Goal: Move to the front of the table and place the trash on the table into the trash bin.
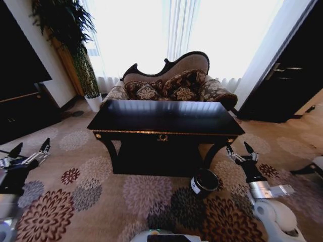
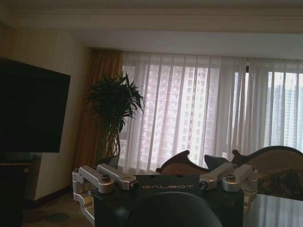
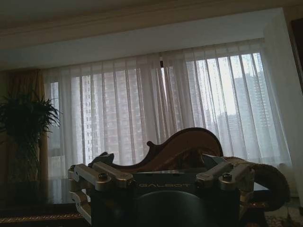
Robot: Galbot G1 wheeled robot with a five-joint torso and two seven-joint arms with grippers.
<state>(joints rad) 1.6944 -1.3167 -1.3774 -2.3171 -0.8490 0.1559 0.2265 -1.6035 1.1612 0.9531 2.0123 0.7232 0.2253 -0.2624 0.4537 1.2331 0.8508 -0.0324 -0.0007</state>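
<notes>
Ahead, both hands, left point(image 1: 30, 149) and right point(image 1: 242, 150), spread open, flank the table point(image 1: 164, 117) beside the trash bin point(image 1: 204, 182).

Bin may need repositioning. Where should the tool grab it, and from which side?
Probably the rim of the bin, from above with the right tool. The bin stands upright with its mouth open upward, and the table leg crowds its far side.

Head view downward at table point(image 1: 164, 118), wrist views level toward sofa point(image 3: 189, 149)
</notes>
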